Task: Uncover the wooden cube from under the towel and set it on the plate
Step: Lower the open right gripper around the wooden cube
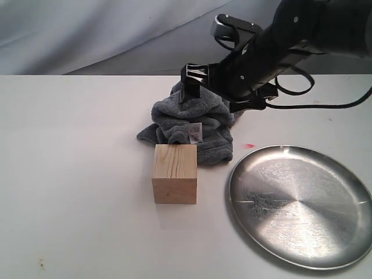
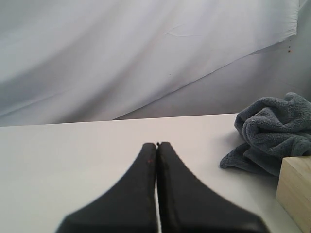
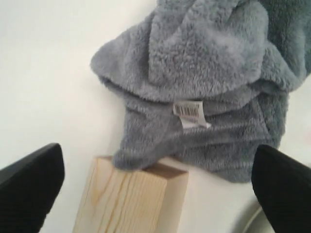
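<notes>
We show the right gripper (image 1: 193, 87) poised over the crumpled towel (image 1: 195, 119), its fingers (image 3: 34, 187) spread wide with nothing held between them. Whether they touch the cloth, we cannot tell. Seen from the right wrist, the wooden cube (image 3: 131, 199) lies uncovered below the gap between the fingers. It stands upright on the table (image 1: 70, 174), and the towel's edge rests against its upper rim. The white care tag (image 3: 190, 112) faces the gripper. The plate (image 1: 302, 203) lies beside the cube, apart from it and away from the gripper. We note the left gripper (image 2: 156, 145) with fingers pressed together on nothing, the cube and towel ahead and off to one side.
</notes>
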Available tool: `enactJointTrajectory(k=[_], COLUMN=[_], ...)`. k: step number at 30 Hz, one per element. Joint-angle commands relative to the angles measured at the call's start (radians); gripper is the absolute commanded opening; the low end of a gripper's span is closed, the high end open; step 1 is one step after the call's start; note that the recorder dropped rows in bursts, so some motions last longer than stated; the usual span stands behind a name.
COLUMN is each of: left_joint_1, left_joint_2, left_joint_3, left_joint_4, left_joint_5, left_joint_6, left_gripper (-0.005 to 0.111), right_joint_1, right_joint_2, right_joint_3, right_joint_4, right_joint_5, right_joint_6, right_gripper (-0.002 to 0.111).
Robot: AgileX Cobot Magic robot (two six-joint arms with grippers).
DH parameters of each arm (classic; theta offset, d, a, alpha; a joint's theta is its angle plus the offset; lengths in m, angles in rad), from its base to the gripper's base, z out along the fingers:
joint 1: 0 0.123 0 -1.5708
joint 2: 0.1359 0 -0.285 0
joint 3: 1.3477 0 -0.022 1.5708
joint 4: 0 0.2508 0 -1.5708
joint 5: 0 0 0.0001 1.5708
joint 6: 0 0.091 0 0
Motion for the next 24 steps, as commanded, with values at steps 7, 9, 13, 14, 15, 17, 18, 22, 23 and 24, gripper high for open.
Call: enactJointTrajectory(k=[7, 9, 13, 14, 15, 17, 18, 22, 23, 24], left_joint_1=[-0.005, -0.005, -0.005, -0.005, -0.005, -0.005, -0.005, -0.005, -0.005, -0.005], left_joint_2=[-0.004, -0.004, -0.004, -0.004, -0.004, -0.004, -0.004, -0.004, -0.004, -0.004], left_joint_3=[0.004, 0.004, 0.004, 0.004, 0.004, 0.004, 0.004, 0.004, 0.004, 0.004], left_joint_4=[-0.002, -0.002, -0.002, -0.002, -0.002, -0.002, -0.002, -0.002, -0.002, -0.002], left_joint_5=[-0.003, -0.003, -0.003, -0.003, -0.003, -0.003, -0.003, -0.003, -0.003, -0.003], left_joint_6=[-0.003, -0.003, -0.003, -0.003, -0.003, -0.003, -0.003, -0.003, -0.003, -0.003], left_gripper=[0.0, 0.0, 0.0, 0.0, 0.0, 0.0, 0.0, 0.0, 0.0, 0.0], right_joint_1=[0.134, 0.186, 0.261, 0.275, 0.281, 0.285, 0.285, 0.285, 0.285, 0.285], right_joint_2=[-0.103, -0.103, -0.103, -0.103, -0.101, -0.094, -0.091, -0.074, -0.069, -0.064], right_joint_3=[0.003, 0.003, 0.003, 0.003, 0.003, 0.003, 0.003, 0.003, 0.003, 0.003], right_joint_4=[-0.251, -0.288, -0.325, -0.339, -0.347, -0.354, -0.347, -0.329, -0.327, -0.32], right_joint_5=[0.324, 0.348, 0.321, 0.311, 0.305, 0.302, 0.301, 0.279, 0.274, 0.268], right_joint_6=[0.122, 0.19, 0.328, 0.383, 0.418, 0.476, 0.484, 0.499, 0.504, 0.512], right_gripper=[0.092, 0.092, 0.092, 0.092, 0.092, 0.092, 0.092, 0.092, 0.093, 0.093])
